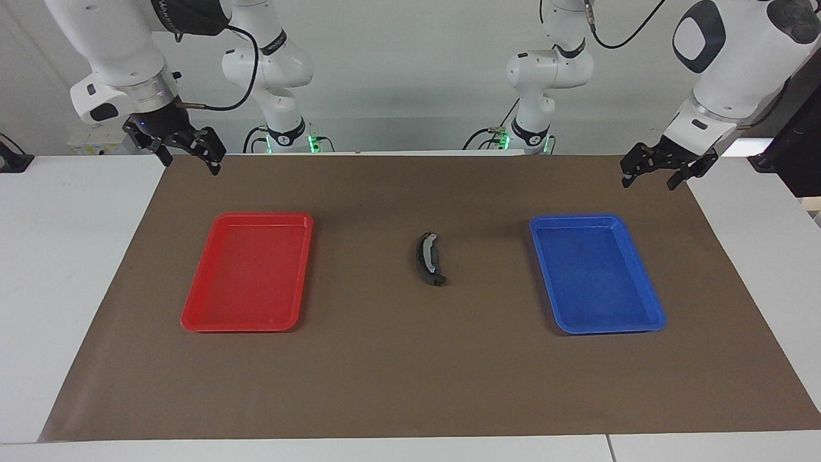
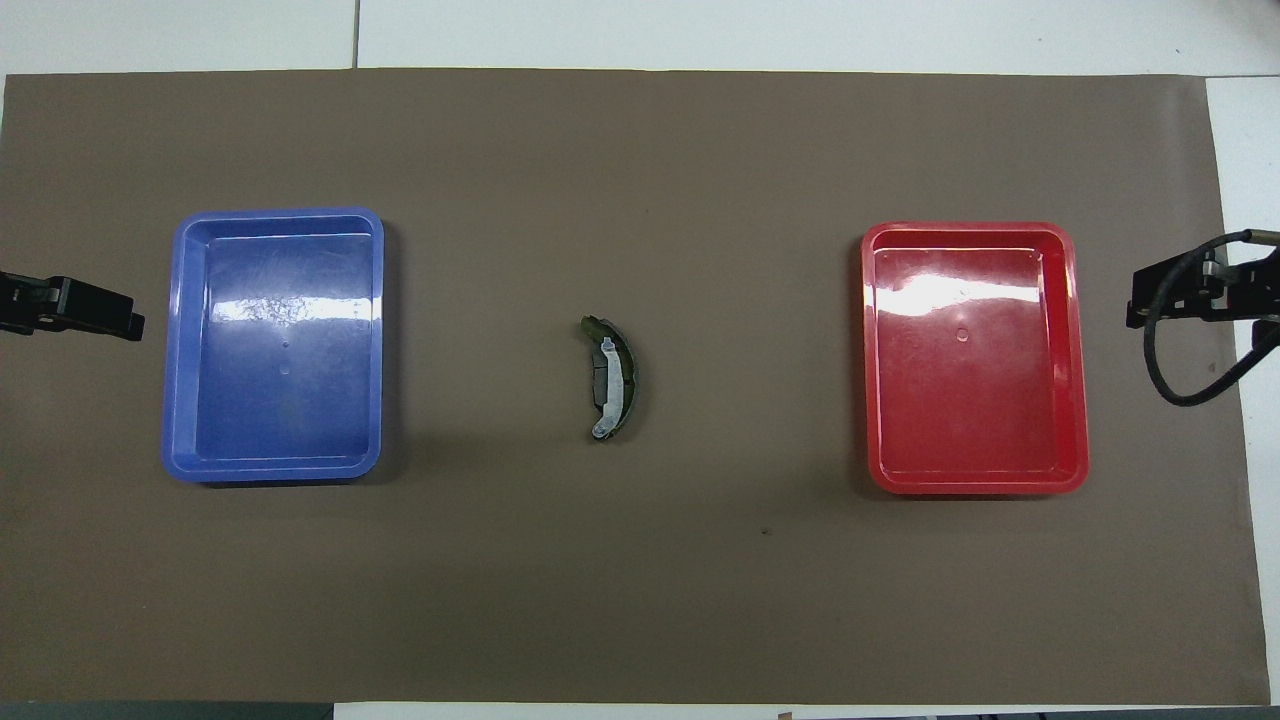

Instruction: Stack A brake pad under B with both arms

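Fingers are spread on both black two-finger grippers and neither holds anything: right gripper [image 1: 187,154] hangs over the brown mat's [image 1: 385,385] corner by the red plastic tray [image 1: 192,317], left gripper [image 1: 664,170] over the corner near the blue plastic tray [image 1: 564,324]. Mid-mat between the trays, the long curved black brake piece B [image 1: 421,263] with its shiny metal edge lies on the short dark grey A brake pad [image 2: 599,375]. Looks like the stack's done and the arms are parked clear.

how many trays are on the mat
2. The red tray lies toward the right arm's end of the table, the blue tray toward the left arm's end. Both look empty; the stacked brake pieces lie on the mat between them.
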### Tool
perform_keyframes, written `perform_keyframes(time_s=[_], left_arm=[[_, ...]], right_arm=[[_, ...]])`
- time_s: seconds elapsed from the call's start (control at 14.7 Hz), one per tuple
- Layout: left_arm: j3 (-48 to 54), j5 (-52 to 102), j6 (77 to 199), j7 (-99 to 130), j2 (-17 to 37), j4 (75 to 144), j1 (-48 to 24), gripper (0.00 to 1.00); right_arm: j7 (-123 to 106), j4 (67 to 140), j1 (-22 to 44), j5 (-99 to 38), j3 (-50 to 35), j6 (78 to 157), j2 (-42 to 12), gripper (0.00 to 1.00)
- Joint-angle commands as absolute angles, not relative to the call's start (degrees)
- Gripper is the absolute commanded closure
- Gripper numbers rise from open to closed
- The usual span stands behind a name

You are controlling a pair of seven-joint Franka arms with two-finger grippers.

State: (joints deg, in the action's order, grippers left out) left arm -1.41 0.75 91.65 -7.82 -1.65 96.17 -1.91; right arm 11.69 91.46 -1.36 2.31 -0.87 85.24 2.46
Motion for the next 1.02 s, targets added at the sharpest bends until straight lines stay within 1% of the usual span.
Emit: perform_keyframes(time_s=[0.0, 0.2, 0.48, 0.95], left_arm=[[-1.2, -0.4, 92.3, -7.1, -2.9, 97.1, -1.7, 0.01], [-1.2, -0.4, 92.3, -7.1, -2.9, 97.1, -1.7, 0.01], [-1.2, -0.4, 92.3, -7.1, -2.9, 97.1, -1.7, 0.01], [-1.2, -0.4, 92.3, -7.1, -2.9, 97.1, -1.7, 0.01]], right_arm=[[9.5, 90.1, -2.7, 1.1, -1.8, 84.6, 1.9, 0.01], [6.2, 86.7, -3.4, -2.2, -1.5, 81.8, 0.6, 0.01], [1.6, 87.6, -2.8, -0.2, -1.4, 82.6, 0.9, 0.01], [4.9, 88.6, -2.5, 1.7, -2.2, 82.6, 1.5, 0.01]])
